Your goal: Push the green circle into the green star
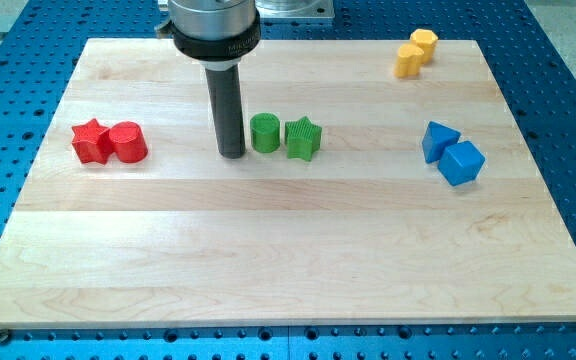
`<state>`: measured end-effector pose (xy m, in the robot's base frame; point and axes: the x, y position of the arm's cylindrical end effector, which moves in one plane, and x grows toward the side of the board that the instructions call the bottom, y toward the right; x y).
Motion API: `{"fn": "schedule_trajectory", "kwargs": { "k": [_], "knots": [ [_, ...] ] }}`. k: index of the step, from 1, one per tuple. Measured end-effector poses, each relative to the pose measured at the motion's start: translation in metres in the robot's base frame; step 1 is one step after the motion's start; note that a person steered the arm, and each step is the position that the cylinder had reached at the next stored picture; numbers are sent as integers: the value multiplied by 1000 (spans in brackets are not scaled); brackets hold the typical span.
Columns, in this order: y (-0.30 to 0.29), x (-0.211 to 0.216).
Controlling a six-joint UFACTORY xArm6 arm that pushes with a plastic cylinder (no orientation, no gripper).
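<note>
The green circle (264, 132) stands near the board's middle, upper half. The green star (304, 138) sits right next to it on the view's right, touching or nearly touching. My tip (232, 153) rests on the board just to the view's left of the green circle, a small gap or light contact between them; I cannot tell which. The rod rises straight up to the arm's mount at the view's top.
A red star (91, 141) and a red circle (128, 142) sit together at the left. A blue triangle (438, 140) and a blue cube (461, 162) are at the right. Two yellow blocks (415, 52) lie at the top right. The wooden board (288, 270) has blue perforated table around it.
</note>
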<state>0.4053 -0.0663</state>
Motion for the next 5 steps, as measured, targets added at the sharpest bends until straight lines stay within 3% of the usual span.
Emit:
{"fn": "schedule_trajectory", "kwargs": {
  "k": [1, 2, 5],
  "knots": [
    [0, -18],
    [39, -17],
    [136, 21]
  ]
}}
